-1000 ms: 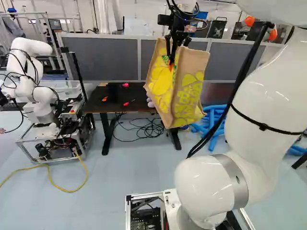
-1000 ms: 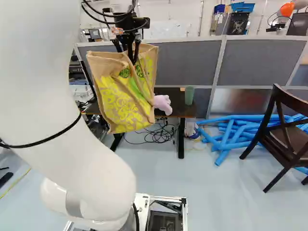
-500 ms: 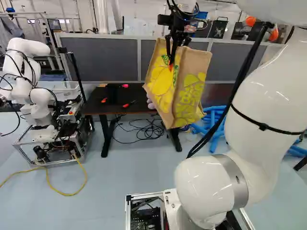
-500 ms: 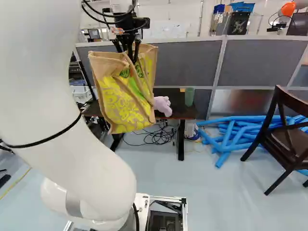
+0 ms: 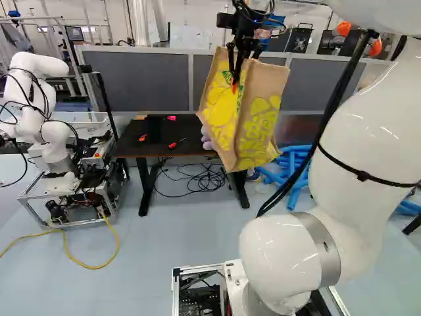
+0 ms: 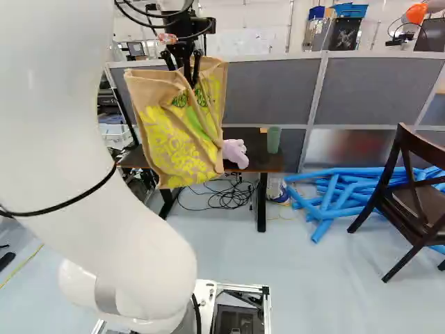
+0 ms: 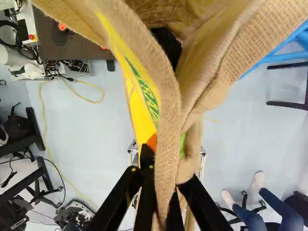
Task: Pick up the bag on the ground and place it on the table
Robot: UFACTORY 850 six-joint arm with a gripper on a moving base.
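Gripper (image 7: 169, 166) closed on its upper edge, the bag (image 6: 174, 132) is held aloft, short of the table (image 5: 191, 128) (the pick-up, evidently, is done), while moving it over, lowering it and letting go are left to be completed.

A white robot arm (image 5: 362, 125) wears glossy, rounded casings, a silver-grey band (image 5: 327, 249) ringing one of its lower joints. A thin black tie (image 5: 362, 175) circles the casing, and a thick black cable (image 5: 332, 116) runs alongside. Thinner black wires (image 6: 163, 26) loop near the black gripper (image 5: 235, 80), whose slender fingers (image 7: 115, 199) carry small yellow dots (image 7: 133, 169) and an orange pad (image 7: 152, 142). Pale metal rails (image 6: 240, 287) frame the base.
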